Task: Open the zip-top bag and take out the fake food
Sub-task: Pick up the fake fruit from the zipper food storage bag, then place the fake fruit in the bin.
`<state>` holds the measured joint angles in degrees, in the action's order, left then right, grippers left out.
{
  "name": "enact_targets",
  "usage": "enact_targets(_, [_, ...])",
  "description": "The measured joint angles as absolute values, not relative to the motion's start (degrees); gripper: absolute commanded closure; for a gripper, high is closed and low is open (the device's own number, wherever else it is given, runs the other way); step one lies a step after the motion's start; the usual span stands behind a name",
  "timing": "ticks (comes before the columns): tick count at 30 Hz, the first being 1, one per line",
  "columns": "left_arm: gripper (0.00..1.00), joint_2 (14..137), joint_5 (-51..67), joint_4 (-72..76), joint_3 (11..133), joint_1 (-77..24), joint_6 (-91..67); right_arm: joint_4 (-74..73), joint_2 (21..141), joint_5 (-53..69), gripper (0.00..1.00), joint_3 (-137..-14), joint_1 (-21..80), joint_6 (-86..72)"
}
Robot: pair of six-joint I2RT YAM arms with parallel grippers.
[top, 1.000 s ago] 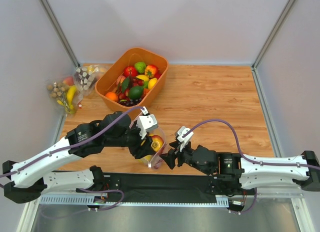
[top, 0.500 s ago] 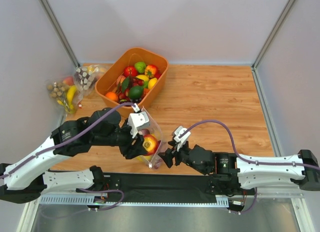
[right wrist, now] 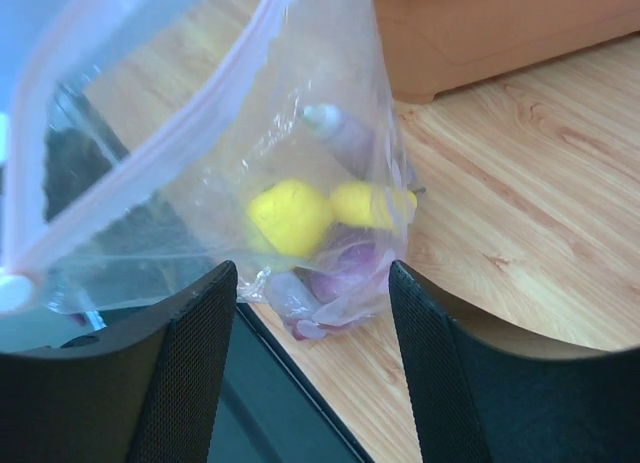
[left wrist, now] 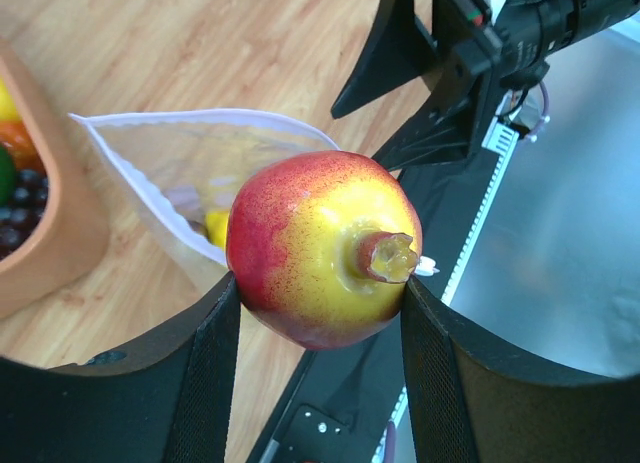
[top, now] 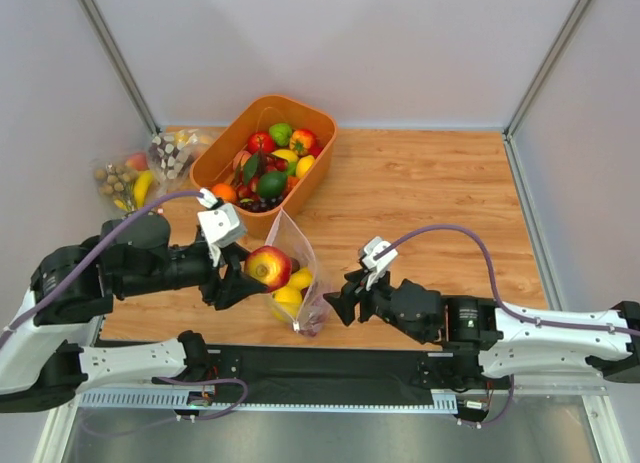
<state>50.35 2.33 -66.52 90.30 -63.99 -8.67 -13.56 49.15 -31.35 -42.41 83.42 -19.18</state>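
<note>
The clear zip-top bag (top: 303, 255) stands on the wood with its mouth open upward. Yellow round fruits (top: 288, 295) and a purple piece (top: 313, 321) lie in its bottom. My left gripper (top: 262, 273) is shut on a red-and-yellow pomegranate (left wrist: 320, 248), holding it just left of and above the bag's mouth (left wrist: 200, 168). My right gripper (top: 338, 305) is open, low at the bag's right side. In the right wrist view the bag (right wrist: 200, 173) with the yellow fruits (right wrist: 290, 215) and the purple onion (right wrist: 345, 278) sits just ahead of its fingers (right wrist: 190, 363).
An orange tub (top: 216, 159) full of fake fruit stands behind the bag. Clear bags with a banana and nuts (top: 130, 183) lie at the far left by the wall. A black strip (top: 330, 368) runs along the near table edge.
My left gripper has lifted the pomegranate out of the bag and drawn it back to the left. The right gripper has risen slightly, its jaws a touch narrower.
</note>
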Motion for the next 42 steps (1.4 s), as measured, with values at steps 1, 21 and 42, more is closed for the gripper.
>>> enact_targets(1, [1.0, 49.8, 1.9, -66.6, 91.1, -64.0, -8.7, -14.7, 48.6, -31.7, 0.37, -43.6, 83.4, -19.7])
enact_targets(21, [1.0, 59.7, -12.8, -61.3, 99.4, -47.7, -4.3, -32.6, 69.4, -37.7, 0.41, -75.2, 82.7, -25.3])
enact_targets(42, [1.0, 86.3, -2.7, -44.5, 92.3, -19.1, -7.9, -42.5, 68.2, -41.1, 1.0, -72.4, 80.8, -30.4])
